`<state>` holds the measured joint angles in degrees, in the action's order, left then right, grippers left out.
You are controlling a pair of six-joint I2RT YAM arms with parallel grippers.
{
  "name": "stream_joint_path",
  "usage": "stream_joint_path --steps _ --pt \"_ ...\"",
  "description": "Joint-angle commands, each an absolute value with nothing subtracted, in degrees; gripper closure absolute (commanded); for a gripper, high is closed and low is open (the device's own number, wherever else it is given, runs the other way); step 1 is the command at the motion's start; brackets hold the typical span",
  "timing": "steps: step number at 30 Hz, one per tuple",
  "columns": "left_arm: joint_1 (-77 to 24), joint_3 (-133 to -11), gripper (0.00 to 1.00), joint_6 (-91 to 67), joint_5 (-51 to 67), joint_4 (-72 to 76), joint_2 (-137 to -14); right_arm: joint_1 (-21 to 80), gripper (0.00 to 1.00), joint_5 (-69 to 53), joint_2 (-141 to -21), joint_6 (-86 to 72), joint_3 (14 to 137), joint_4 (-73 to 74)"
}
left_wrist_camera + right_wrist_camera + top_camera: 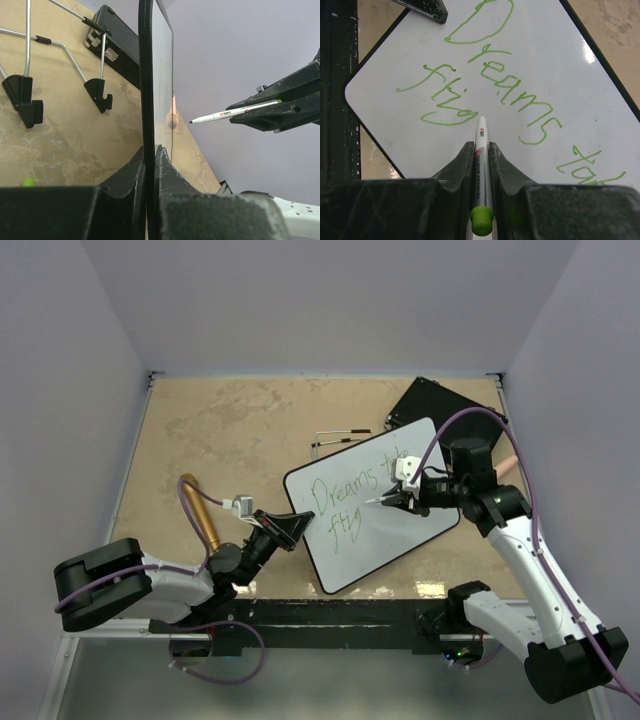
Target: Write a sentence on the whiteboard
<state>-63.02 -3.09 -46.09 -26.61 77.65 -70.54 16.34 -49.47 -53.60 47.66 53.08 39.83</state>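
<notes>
Whiteboard (pixel 395 540) is held askew above the table (pixel 200 430). The left gripper (pixel 290 525) is at its left edge, pinched tight on the frame. The right gripper (pixel 400 498) is above its middle, clamped on the marker (pixel 481 165). The tip sits just beside the last letter of the unfinished second line. In the left wrist view it appears clear of the surface, though this is hard to confirm.

Hazards:
- Excess downward pressure can slide the glossy board out of the thin edge grip.
- Too little pressure leaves gaps in strokes.
- A shifted board misaligns the next letters.
</notes>
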Motion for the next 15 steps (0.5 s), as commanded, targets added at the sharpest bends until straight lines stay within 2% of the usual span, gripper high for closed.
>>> stream_joint_path --steps 1,15 --pt "-63.02 -1.85 1.00 -39.37 -26.10 78.93 -71.54 16.08 1.00 -51.42 -53.61 48.16 52.65 38.85" --pt "-62.84 -3.34 1.00 -38.93 -24.00 78.84 -72.60 16.61 1.00 -49.92 -55.99 45.88 52.74 35.60"
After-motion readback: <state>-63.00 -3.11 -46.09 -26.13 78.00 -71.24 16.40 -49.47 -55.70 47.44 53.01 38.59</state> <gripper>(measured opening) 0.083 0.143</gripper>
